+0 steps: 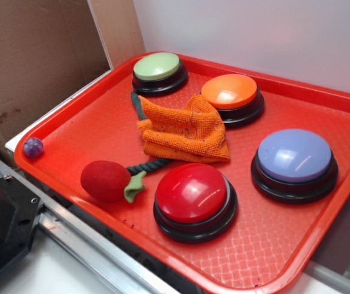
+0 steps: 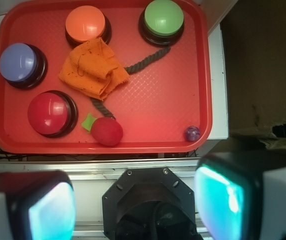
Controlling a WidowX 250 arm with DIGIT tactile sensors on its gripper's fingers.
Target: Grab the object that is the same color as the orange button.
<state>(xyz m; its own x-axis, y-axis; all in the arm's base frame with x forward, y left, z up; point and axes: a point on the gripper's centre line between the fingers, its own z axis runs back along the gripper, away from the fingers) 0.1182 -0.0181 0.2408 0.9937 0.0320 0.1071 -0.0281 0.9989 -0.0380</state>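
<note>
The object, a crumpled orange knit cloth (image 1: 184, 128) (image 2: 93, 70), lies in the middle of the red tray (image 1: 101, 122) (image 2: 173, 90). It touches the black base of the orange button (image 1: 230, 92) (image 2: 85, 23) just behind it. My gripper (image 2: 135, 200) shows only in the wrist view. It is open, its two fingers (image 2: 50, 212) wide apart with nothing between them. It hangs high, back over the robot base (image 2: 153, 220) and off the tray's near edge, far from the cloth.
On the tray stand a pale green button (image 1: 156, 66), a red button (image 1: 191, 193) and a lavender button (image 1: 294, 156). A red plush ball (image 1: 104, 180) on a dark rope (image 2: 148, 58) runs under the cloth. A small purple ball (image 1: 33, 147) sits in the tray's corner.
</note>
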